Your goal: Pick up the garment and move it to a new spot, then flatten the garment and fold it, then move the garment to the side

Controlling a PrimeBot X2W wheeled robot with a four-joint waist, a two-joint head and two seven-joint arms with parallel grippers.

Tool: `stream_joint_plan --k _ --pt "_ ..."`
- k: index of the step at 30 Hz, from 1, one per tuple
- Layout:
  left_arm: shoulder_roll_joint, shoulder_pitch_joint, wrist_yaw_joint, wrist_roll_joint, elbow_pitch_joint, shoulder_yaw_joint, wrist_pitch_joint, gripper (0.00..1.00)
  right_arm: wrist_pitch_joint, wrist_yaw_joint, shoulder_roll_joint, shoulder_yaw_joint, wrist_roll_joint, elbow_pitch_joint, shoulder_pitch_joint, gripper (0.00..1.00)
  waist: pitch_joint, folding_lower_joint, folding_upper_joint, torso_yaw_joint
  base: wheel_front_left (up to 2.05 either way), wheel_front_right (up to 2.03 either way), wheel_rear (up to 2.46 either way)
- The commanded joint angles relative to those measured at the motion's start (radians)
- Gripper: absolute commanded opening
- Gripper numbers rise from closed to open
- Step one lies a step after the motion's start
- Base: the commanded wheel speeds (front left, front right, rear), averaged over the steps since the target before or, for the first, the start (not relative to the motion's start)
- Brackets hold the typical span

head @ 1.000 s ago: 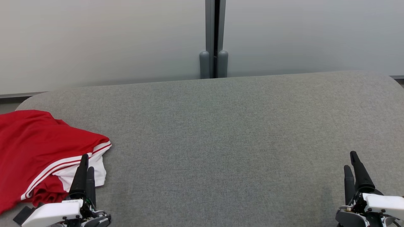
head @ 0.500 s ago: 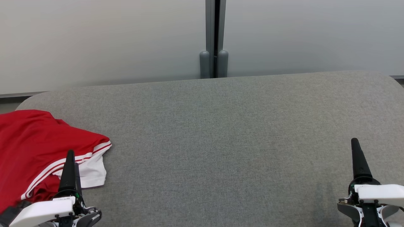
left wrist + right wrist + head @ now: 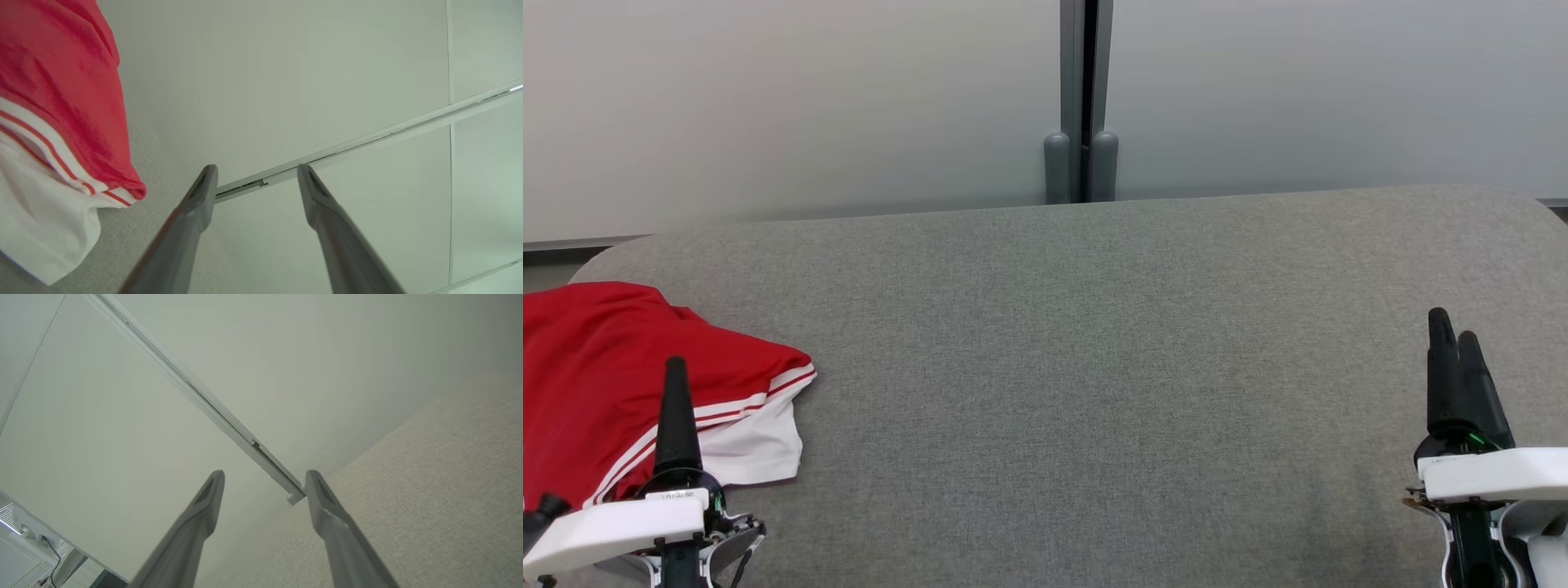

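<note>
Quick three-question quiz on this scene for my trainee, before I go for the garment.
1. True or false: the red garment lies spread across the middle of the grey surface.
2. The left gripper has its jaws: A) shut on the garment, B) open and empty, C) shut and empty.
3. Which is nearer the garment, the left gripper or the right gripper?
Key: 1 false; 2 B; 3 the left gripper.

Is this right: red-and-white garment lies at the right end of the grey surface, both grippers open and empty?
No. The garment lies at the left end of the grey surface, as the head view shows. The left gripper and right gripper are indeed open and empty.
</note>
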Motion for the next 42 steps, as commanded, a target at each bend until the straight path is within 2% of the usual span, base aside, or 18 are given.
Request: stream_joint_plan --k 1,5,14,26,34,42 --pt "0.008 -0.027 -0.001 0.041 -0.029 0.004 -0.006 1.00 -0.012 0.000 -0.010 0.004 -0.053 -0.026 -0.023 1.00 0.000 0.0000 0.0000 0.001 0.00 0.00 0.00" --pt "0.008 -0.020 0.000 0.146 -0.055 0.001 -0.020 1.00 -0.026 0.000 -0.010 0.019 -0.158 -0.042 -0.016 1.00 0.000 0.0000 0.0000 0.002 0.00 0.00 0.00" --pt "0.009 -0.002 0.042 0.419 -0.117 -0.098 -0.048 1.00 -0.054 0.000 -0.027 0.077 -0.366 -0.042 -0.012 1.00 0.003 0.0000 0.0000 0.001 0.00 0.00 0.00" --pt "0.010 0.010 0.122 0.709 -0.117 -0.206 -0.080 1.00 -0.086 0.000 -0.036 0.128 -0.529 -0.033 -0.012 1.00 0.005 0.0000 0.0000 -0.001 0.00 0.00 0.00" --pt "0.011 0.011 0.156 0.854 -0.068 -0.256 -0.101 1.00 -0.107 0.000 -0.037 0.156 -0.628 -0.007 -0.012 1.00 0.006 0.0000 0.0000 -0.001 0.00 0.00 0.00" --pt "0.011 0.011 0.176 0.947 -0.049 -0.281 -0.119 1.00 -0.126 0.000 -0.030 0.168 -0.709 0.010 -0.008 1.00 0.004 0.0000 0.0000 0.000 0.00 0.00 0.00"
